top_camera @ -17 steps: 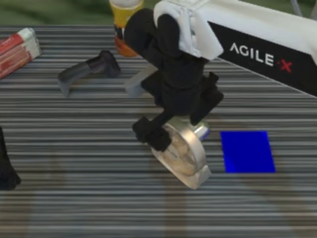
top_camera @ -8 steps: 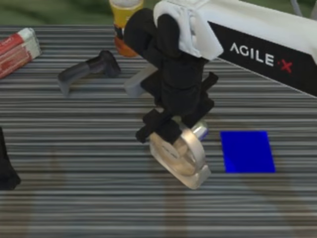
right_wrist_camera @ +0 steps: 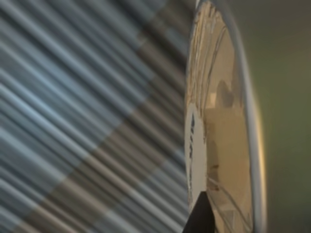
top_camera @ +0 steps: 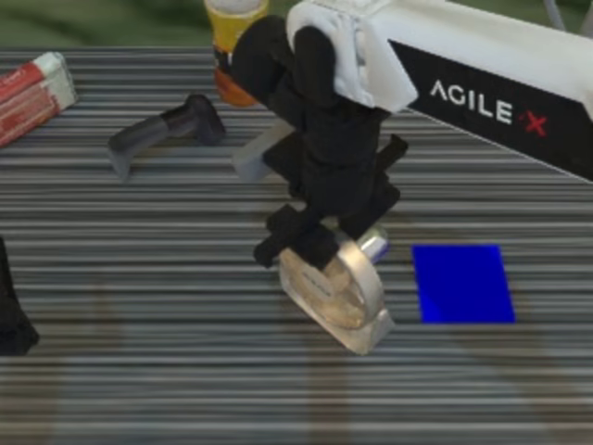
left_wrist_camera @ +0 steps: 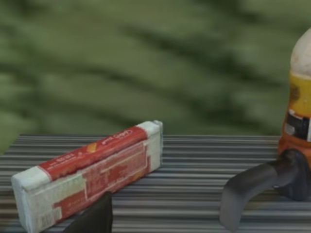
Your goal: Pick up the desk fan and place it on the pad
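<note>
Near the middle: right tool (top_camera: pixel 326 243) squeezes the desk fan (top_camera: pixel 341 292).
Pad (top_camera: pixel 462 283): just right, bare.
Left tool (top_camera: pixel 11 320): far left, grip unclear.

1. I see a grey striped table (top_camera: pixel 139 371) filling the frame.
2. Red-white box (top_camera: pixel 32 93) lies flat, upper left.
3. Dark grey handheld tool (top_camera: pixel 162 133) sits right of the box.
4. Orange-yellow bottle (top_camera: pixel 232 46) stands at top centre.
5. Desk fan (top_camera: pixel 347 297) stands on its foot, centre.
6. Blue pad (top_camera: pixel 461 283) lies flat, just right of the fan, apart.
</note>
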You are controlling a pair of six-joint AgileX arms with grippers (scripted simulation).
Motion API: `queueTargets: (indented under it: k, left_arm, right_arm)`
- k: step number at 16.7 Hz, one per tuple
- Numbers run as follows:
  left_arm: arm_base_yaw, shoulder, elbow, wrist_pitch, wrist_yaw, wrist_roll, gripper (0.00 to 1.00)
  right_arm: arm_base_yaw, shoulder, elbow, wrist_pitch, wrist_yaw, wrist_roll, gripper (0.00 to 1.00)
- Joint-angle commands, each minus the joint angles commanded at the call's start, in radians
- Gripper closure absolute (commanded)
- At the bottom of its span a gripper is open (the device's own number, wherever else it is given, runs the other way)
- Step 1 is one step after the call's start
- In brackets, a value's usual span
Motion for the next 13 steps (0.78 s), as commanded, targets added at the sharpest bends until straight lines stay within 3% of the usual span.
queueTargets:
  k: [13]
  left_arm:
    - [0.0, 0.0, 0.0, 0.0, 0.0, 0.0, 0.0]
  right_arm:
    - [0.006, 0.029, 0.246, -0.218, 0.0, 0.0, 1.0]
